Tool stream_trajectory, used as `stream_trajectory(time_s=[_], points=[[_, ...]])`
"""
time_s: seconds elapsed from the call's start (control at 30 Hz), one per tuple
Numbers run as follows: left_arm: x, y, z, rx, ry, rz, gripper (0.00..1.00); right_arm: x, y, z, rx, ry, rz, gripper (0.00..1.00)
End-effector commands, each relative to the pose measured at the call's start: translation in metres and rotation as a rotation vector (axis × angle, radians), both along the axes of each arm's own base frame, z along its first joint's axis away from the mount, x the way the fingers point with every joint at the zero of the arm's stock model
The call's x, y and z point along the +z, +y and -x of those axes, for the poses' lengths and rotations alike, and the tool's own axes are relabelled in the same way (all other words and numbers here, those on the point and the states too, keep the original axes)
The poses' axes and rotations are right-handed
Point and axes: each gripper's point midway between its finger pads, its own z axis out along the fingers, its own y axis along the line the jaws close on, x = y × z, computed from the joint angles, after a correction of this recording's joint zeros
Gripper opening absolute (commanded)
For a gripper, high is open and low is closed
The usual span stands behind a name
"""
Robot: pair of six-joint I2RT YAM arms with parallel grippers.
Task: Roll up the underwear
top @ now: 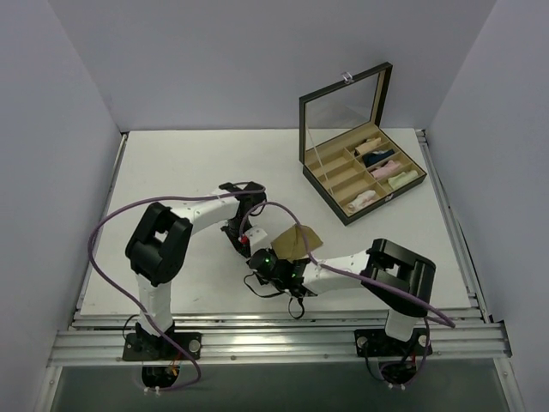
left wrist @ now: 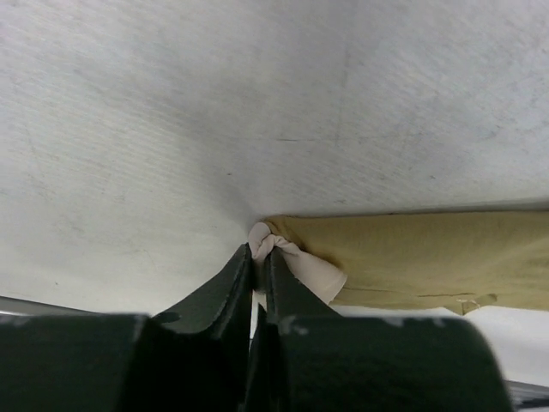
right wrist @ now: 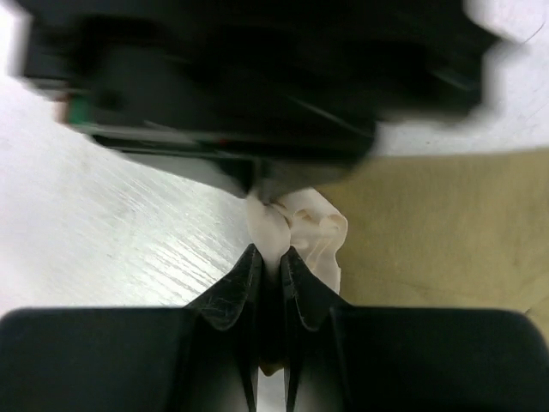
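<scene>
The tan-beige underwear [top: 300, 239] lies spread on the white table [top: 171, 172] between the two arms. Both grippers meet at its left corner. My left gripper [left wrist: 260, 249] is shut on the bunched paler band [left wrist: 313, 268] of the underwear [left wrist: 412, 257]. From the opposite side, my right gripper [right wrist: 268, 251] is shut on the same pale band [right wrist: 317, 232], with the tan cloth [right wrist: 446, 232] stretching off to the right. The left gripper's dark body [right wrist: 257, 86] fills the top of the right wrist view, blurred. In the top view the left gripper [top: 247, 245] and right gripper [top: 262, 257] nearly touch.
An open dark box [top: 403, 190] with a raised glass lid [top: 343, 107] stands at the back right; several rolled cloths lie in its tan compartments. Purple cables loop off both arms. Grey walls close in the table's left, right and far sides.
</scene>
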Motion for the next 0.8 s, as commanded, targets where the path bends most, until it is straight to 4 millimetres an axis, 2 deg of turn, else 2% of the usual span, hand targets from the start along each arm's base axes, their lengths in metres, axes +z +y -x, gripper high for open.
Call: stream_trajectory(time_s=[0.0, 0.03, 0.1, 0.13, 0.17, 0.2, 0.23, 0.3, 0.37, 0.4, 0.47, 0.5, 0.57, 0.6, 0.77], points=[[0.024, 0.02, -0.003, 0.08, -0.018, 0.037, 0.18, -0.021, -0.016, 0.02, -0.056, 0.184, -0.14, 0.0], [0.029, 0.026, -0.008, 0.098, -0.04, 0.044, 0.29, -0.023, -0.018, 0.027, -0.042, 0.226, -0.213, 0.0], [0.045, 0.039, -0.019, 0.139, -0.104, 0.075, 0.35, -0.024, -0.02, 0.035, -0.073, 0.295, -0.315, 0.0], [0.05, 0.042, -0.023, 0.144, -0.129, 0.081, 0.38, -0.017, -0.017, 0.032, -0.072, 0.303, -0.394, 0.0], [0.055, 0.042, -0.025, 0.14, -0.151, 0.094, 0.43, -0.027, -0.027, 0.042, -0.078, 0.346, -0.4, 0.0], [0.063, 0.039, -0.029, 0.128, -0.188, 0.117, 0.44, -0.027, -0.029, 0.043, -0.105, 0.371, -0.433, 0.0], [0.066, 0.038, -0.029, 0.121, -0.201, 0.125, 0.45, -0.022, -0.026, 0.042, -0.105, 0.369, -0.48, 0.0], [0.07, 0.029, -0.036, 0.097, -0.26, 0.163, 0.45, -0.03, -0.035, 0.047, -0.135, 0.4, -0.506, 0.0], [0.066, 0.021, -0.027, 0.066, -0.254, 0.19, 0.46, -0.031, -0.038, 0.042, -0.173, 0.426, -0.57, 0.0], [0.065, 0.013, -0.031, 0.05, -0.28, 0.221, 0.45, -0.035, -0.045, 0.045, -0.188, 0.44, -0.577, 0.0], [0.058, 0.008, -0.023, 0.018, -0.274, 0.229, 0.45, -0.033, -0.045, 0.042, -0.205, 0.448, -0.624, 0.0], [0.06, -0.002, -0.027, 0.0, -0.3, 0.282, 0.45, -0.037, -0.05, 0.042, -0.229, 0.449, -0.621, 0.0], [0.054, -0.006, -0.019, -0.027, -0.297, 0.301, 0.45, -0.038, -0.053, 0.041, -0.253, 0.451, -0.642, 0.0], [0.056, -0.013, -0.02, -0.042, -0.315, 0.335, 0.45, -0.04, -0.055, 0.04, -0.266, 0.449, -0.644, 0.0], [0.055, -0.022, -0.008, -0.102, -0.344, 0.403, 0.43, -0.041, -0.06, 0.041, -0.289, 0.447, -0.678, 0.0]])
